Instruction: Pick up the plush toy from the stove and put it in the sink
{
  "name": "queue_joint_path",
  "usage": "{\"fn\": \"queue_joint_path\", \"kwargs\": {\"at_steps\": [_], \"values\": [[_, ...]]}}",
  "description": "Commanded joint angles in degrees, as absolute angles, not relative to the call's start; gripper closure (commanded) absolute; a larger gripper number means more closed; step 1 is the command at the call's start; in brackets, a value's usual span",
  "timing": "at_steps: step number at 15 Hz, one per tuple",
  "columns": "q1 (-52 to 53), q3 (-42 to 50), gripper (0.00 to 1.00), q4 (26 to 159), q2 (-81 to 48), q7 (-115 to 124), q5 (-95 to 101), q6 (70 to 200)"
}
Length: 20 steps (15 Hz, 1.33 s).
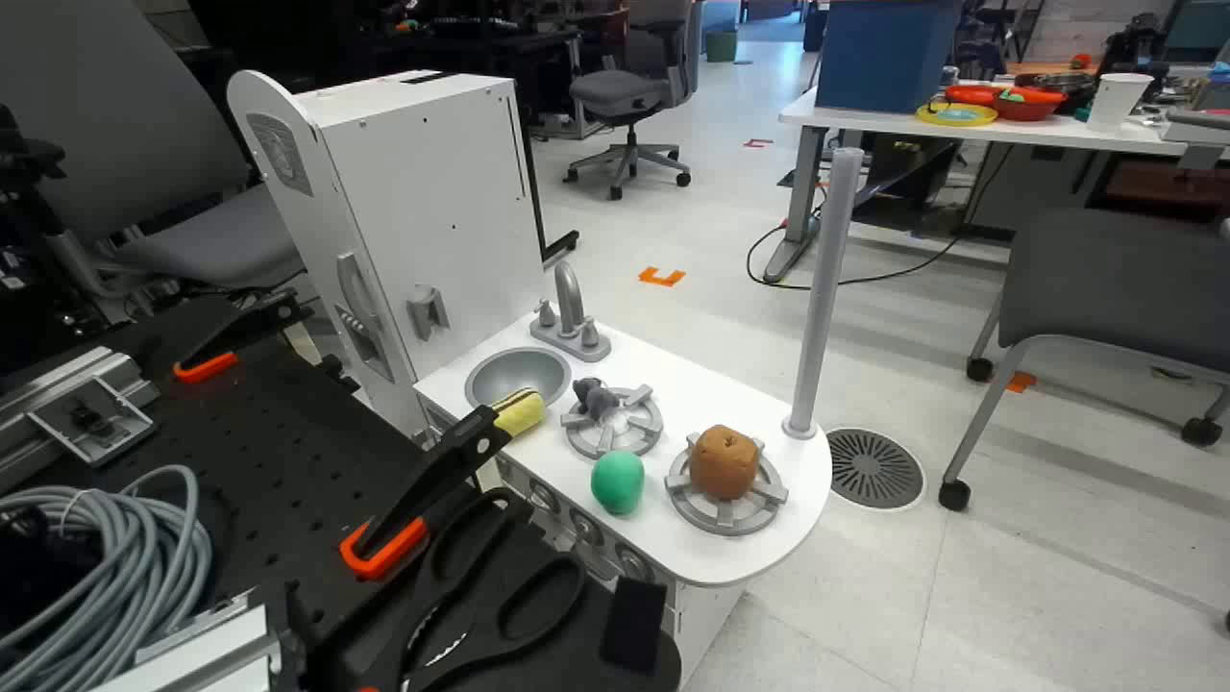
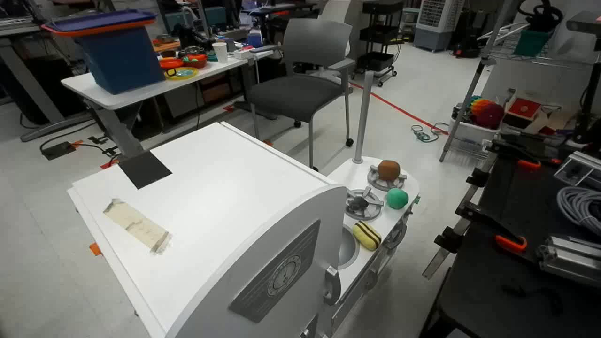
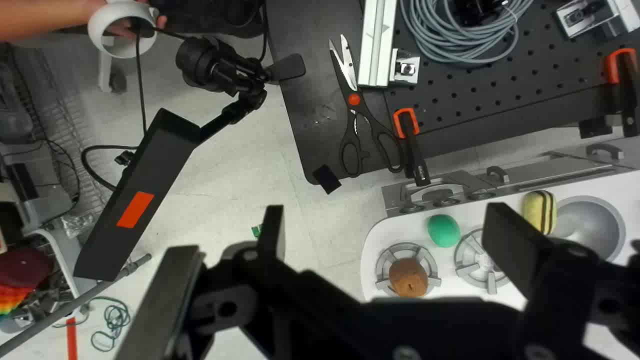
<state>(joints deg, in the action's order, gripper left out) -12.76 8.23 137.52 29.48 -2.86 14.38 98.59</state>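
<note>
Empty fingers (image 3: 514,247) are hanging apart, likely awaiting the pick and needing to reach the dark toy (image 1: 596,399) on its burner (image 1: 625,425).

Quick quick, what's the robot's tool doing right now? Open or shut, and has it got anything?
Tool: wide open, holding nothing.

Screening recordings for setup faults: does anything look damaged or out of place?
Two minor oddities. The scissors lie slightly open on the black table, which seems careless. In an exterior view, the tape on the white cabinet looks worn, ragged at its ends.
</note>
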Motion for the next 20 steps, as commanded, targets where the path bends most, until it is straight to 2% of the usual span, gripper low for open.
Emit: {"fn": "queue_joint_path", "kwargs": {"at_steps": [1, 16, 20], "values": [[-12.03, 8.84, 0.00, 137.41, 29.50, -2.60, 14.64, 98.43], [-12.03, 8.84, 0.00, 137.41, 29.50, -2.60, 14.64, 98.43], [-9.51, 5.25, 0.00, 138.78, 21.09, 6.12, 12.93, 107.15]]}}
